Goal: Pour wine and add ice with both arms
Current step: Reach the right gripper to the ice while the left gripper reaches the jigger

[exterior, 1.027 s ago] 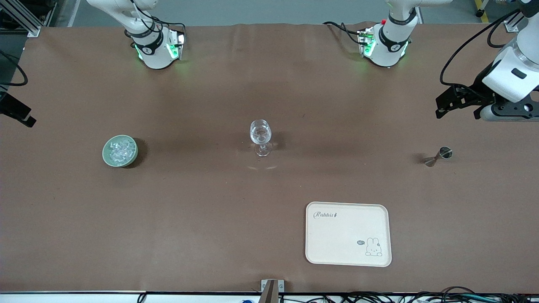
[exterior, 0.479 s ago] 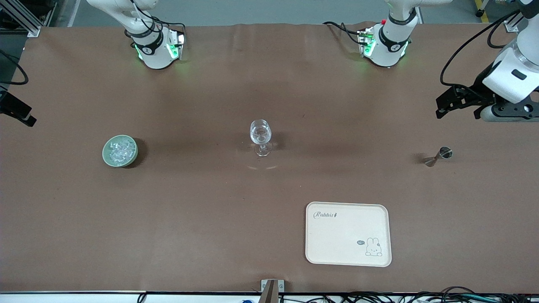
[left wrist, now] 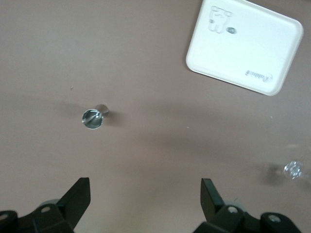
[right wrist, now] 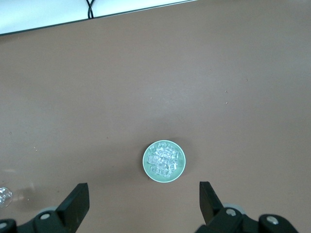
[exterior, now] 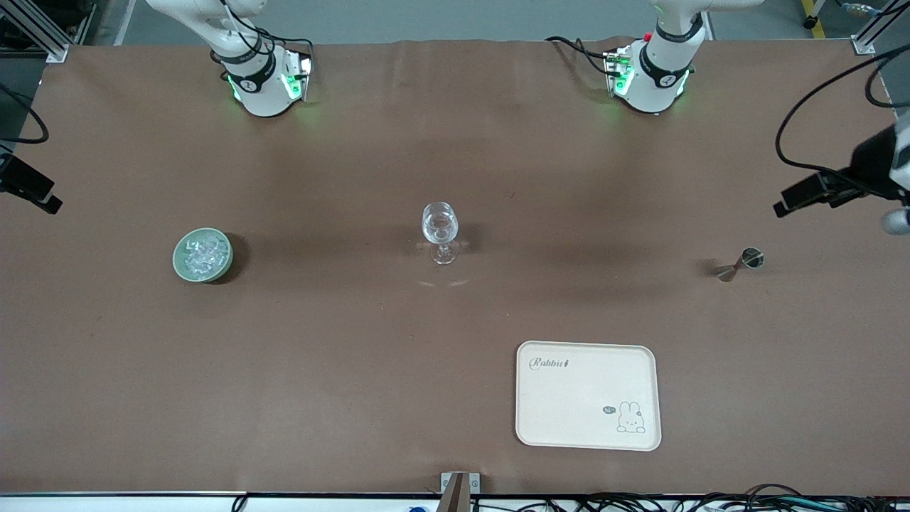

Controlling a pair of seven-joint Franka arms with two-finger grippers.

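Observation:
A clear stemmed glass (exterior: 441, 231) stands at the table's middle. The ice (exterior: 202, 254) is a heap of clear cubes in a green bowl (exterior: 178, 259) toward the right arm's end. A small metal jigger (exterior: 743, 262) stands toward the left arm's end. My left gripper (exterior: 796, 199) hangs open and empty high over the table's end, beside the jigger (left wrist: 92, 118); its fingers (left wrist: 80, 196) stand wide apart. My right gripper (right wrist: 143, 196) is open and empty, high above the table beside the bowl (right wrist: 146, 170) of ice (right wrist: 164, 160). It shows at the front view's edge (exterior: 32, 192).
A cream tray (exterior: 587, 395) with a rabbit print lies near the front camera's edge, nearer to the camera than the glass and the jigger. It also shows in the left wrist view (left wrist: 244, 44). The two arm bases (exterior: 263, 78) stand at the table's back edge.
My left arm has swung toward its end of the table, so most of its wrist has left the front view. The right arm, glass, bowl and jigger have not moved.

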